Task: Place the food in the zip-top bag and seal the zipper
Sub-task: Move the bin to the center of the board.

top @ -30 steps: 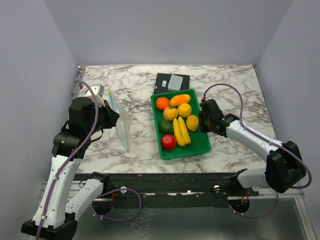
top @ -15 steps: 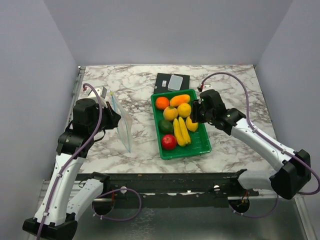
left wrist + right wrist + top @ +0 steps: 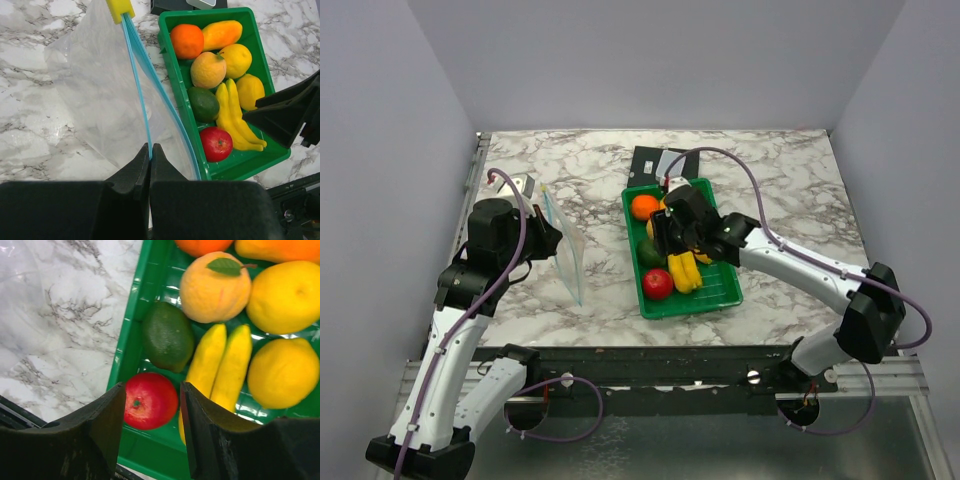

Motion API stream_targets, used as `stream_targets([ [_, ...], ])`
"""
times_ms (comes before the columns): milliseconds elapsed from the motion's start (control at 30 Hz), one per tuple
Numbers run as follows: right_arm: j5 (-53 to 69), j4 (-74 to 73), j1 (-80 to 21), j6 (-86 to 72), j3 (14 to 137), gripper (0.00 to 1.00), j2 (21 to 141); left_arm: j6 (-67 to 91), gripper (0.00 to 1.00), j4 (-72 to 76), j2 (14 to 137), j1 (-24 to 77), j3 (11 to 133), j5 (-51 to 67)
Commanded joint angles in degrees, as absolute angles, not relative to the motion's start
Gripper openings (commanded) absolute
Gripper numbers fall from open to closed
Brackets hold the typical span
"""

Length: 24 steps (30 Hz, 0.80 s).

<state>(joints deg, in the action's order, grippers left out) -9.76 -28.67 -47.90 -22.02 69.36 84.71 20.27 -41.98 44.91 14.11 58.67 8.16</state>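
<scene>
The clear zip-top bag (image 3: 566, 250) stands on edge at the table's left, its mouth slightly parted in the left wrist view (image 3: 95, 95). My left gripper (image 3: 150, 148) is shut on the light-blue zipper (image 3: 141, 95), which ends in a yellow tab (image 3: 120, 9). The food lies in the green tray (image 3: 720, 290): red fruit (image 3: 150, 400), green fruit (image 3: 168, 336), banana bunch (image 3: 220, 365), and peach, orange and yellow ones. My right gripper (image 3: 152, 391) is open over the tray's left part, with the red fruit showing between its fingertips.
A black block with a pale card (image 3: 665, 162) lies just behind the tray. Grey walls close in the left, right and back. A black rail (image 3: 650, 365) runs along the table's near edge.
My right arm has swung left from the tray's right side to above its left half, over the fruits. The left arm and the bag have stayed put.
</scene>
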Motion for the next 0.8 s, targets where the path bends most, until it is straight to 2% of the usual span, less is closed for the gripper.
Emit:
stream_targets([
  [0, -10.16, -27.02, -50.88, -23.48, 72.39, 0.54, 88.60, 19.60, 0.00, -40.74, 43.95, 14.41, 58.29, 8.64],
  [767, -14.90, -24.30, -56.07, -28.22, 77.71, 0.56, 104.22, 20.14, 0.00, -41.52, 42.12, 14.42, 58.10, 9.36],
])
